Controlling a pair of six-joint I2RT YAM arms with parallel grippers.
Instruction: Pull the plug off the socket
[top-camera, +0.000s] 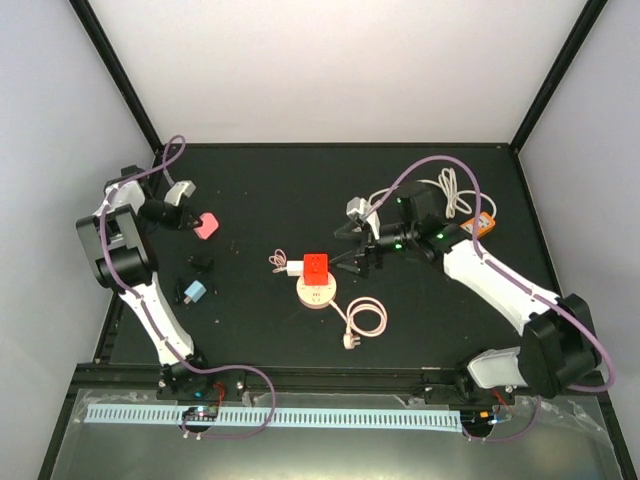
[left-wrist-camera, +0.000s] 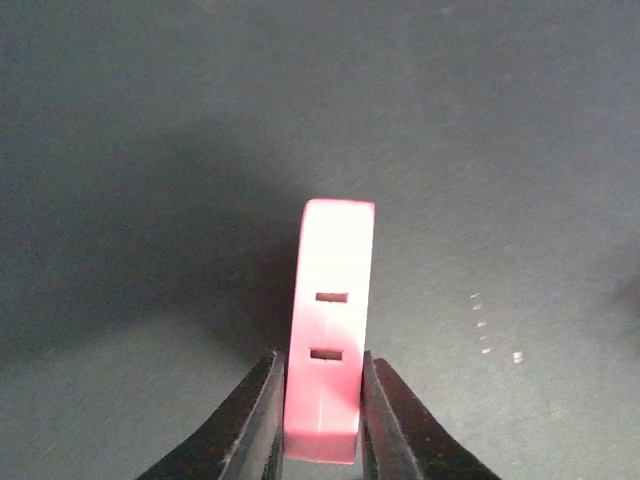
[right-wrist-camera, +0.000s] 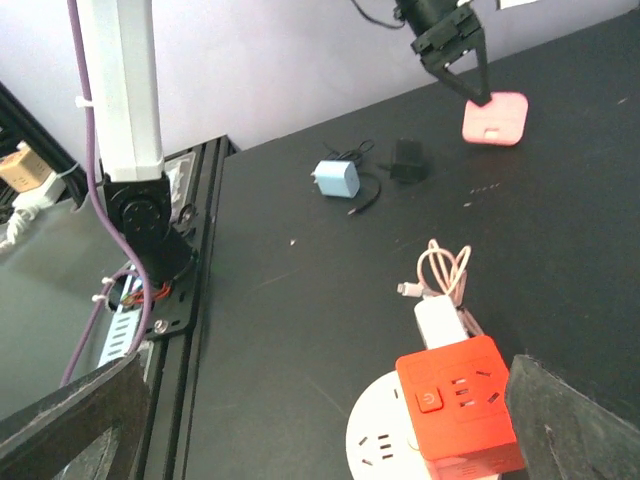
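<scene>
From overhead, the right gripper (top-camera: 348, 250) hangs fully spread, grasping nothing, just beside the red socket cube (top-camera: 317, 266), whose left side carries the white plug (top-camera: 293, 268): approach appears in hand. At the left wrist, the left gripper (left-wrist-camera: 322, 400) clamps a pink socket block (left-wrist-camera: 330, 320). At the right wrist, the white plug (right-wrist-camera: 437, 322) sits seated; next, straddle it and close.
</scene>
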